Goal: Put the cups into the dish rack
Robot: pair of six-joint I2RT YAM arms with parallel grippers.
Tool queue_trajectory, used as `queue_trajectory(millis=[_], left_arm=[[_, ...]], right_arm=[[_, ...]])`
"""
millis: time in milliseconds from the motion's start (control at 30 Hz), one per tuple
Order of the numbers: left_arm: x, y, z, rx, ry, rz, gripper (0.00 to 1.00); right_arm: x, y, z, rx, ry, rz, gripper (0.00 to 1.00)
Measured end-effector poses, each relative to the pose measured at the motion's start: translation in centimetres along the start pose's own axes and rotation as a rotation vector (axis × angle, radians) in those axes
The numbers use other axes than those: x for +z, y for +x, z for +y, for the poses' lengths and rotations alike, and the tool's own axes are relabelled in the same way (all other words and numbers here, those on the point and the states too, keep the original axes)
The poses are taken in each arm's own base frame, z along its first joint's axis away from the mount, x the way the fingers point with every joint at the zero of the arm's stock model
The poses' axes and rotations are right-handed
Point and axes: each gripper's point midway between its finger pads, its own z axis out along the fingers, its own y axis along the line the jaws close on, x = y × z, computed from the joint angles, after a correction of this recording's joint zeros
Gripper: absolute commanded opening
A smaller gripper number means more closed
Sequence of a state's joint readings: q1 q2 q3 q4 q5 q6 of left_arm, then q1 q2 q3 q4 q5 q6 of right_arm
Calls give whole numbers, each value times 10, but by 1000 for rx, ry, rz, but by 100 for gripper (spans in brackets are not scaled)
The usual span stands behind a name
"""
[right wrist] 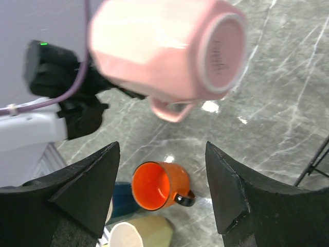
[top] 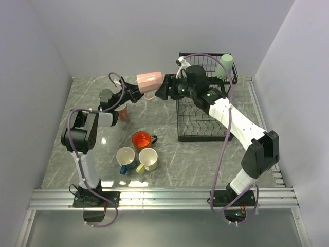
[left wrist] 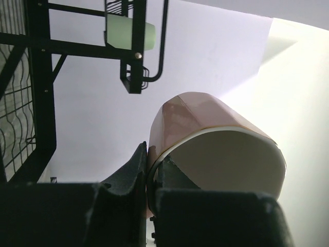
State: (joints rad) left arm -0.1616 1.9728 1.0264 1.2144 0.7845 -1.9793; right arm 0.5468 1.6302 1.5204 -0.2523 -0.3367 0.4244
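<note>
Two grippers meet in the air just left of the dish rack (top: 203, 138) in the overhead view. The left gripper (top: 136, 92) carries a pink mug (top: 149, 81) on its side. The right gripper (top: 165, 90) sits between that mug and the rack's wire edge, with little room on either side. A pale green mug (top: 224, 65) sits in the rack's upper basket. On the table (top: 205, 159), well left of the rack's front, an orange mug (top: 141, 139), a blue mug (top: 126, 156) and a pale yellow mug (top: 148, 159) cluster together. A pinkish mug (top: 123, 111) is half hidden under the left arm.

The left wrist view shows the grip most closely: the left gripper (left wrist: 149, 160) pinches the pink mug (left wrist: 205, 134) by its rim wall, one finger inside the pale mouth. The rack (left wrist: 36, 77) stands apart from it.

In the right wrist view the right gripper (right wrist: 162, 149) has its jaws spread wide, holding nothing. The pink mug (right wrist: 164, 49) shows its base, handle hanging down. The orange mug (right wrist: 154, 186) lies far below.
</note>
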Motion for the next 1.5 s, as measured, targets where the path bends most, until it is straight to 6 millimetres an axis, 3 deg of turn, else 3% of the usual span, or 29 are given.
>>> queue_trajectory(millis=[300, 467, 833, 1067, 1267, 1500], left_arm=[[2, 15, -25, 27, 55, -30, 0], [3, 28, -31, 19, 72, -41, 1], [-5, 28, -59, 10, 143, -102, 1], [-7, 30, -72, 14, 183, -109, 0], [-4, 30, -78, 21, 199, -106, 2], [0, 30, -74, 13, 196, -93, 18]], right_arm=[[27, 8, -6, -8, -25, 19, 73], [36, -5, 11, -7, -101, -3, 71], [36, -22, 39, 65, -218, -45, 36], [34, -33, 42, 137, -250, -77, 4], [34, -39, 45, 184, -284, -107, 0], [32, -39, 43, 230, -280, -110, 0]])
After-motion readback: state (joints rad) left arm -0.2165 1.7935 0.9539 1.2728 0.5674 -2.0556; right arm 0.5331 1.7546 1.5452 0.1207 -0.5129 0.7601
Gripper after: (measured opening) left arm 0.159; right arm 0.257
